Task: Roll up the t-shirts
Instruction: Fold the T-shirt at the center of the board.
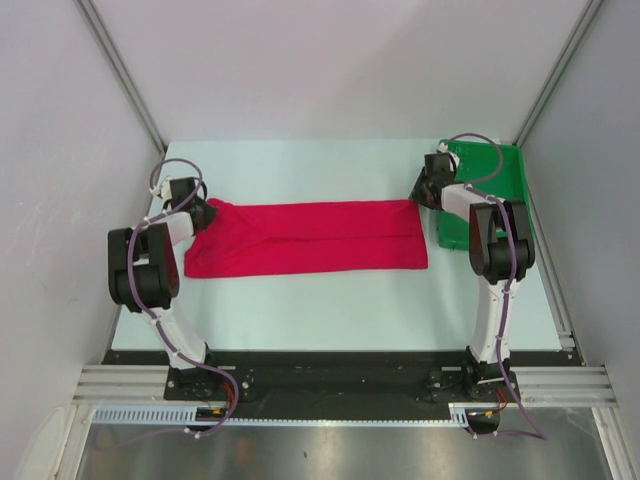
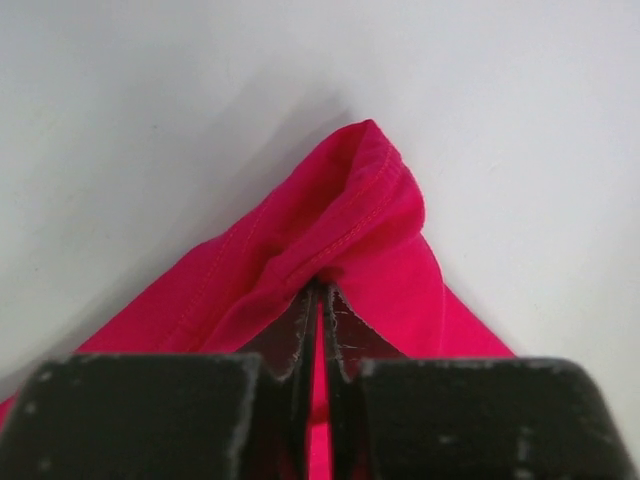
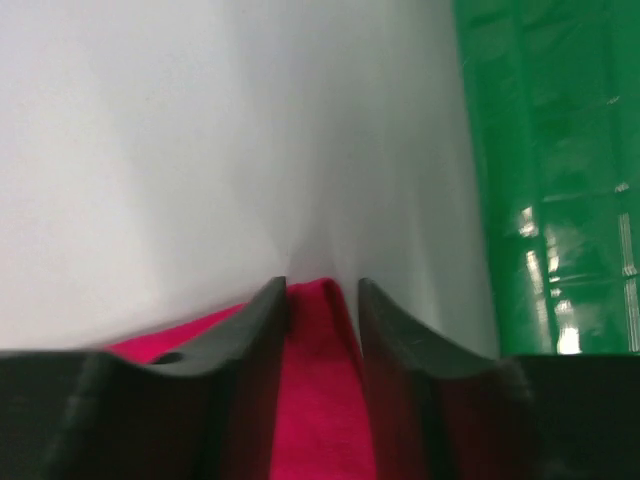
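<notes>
Crimson fabric, the t-shirt (image 1: pixel 310 238), lies folded into a long band across the pale surface (image 1: pixel 330 310) in the top view, stretched between both arms. The left pincer (image 1: pixel 203 214) meets its far left corner, and the right pincer (image 1: pixel 420 197) its far right corner, just beside the green tray (image 1: pixel 500 165). From the left wrist, the fingers are pressed nearly together on a stitched hem fold that peaks above them. From the right wrist, the fingers stand narrowly apart, with red cloth filling the gap between them.
</notes>
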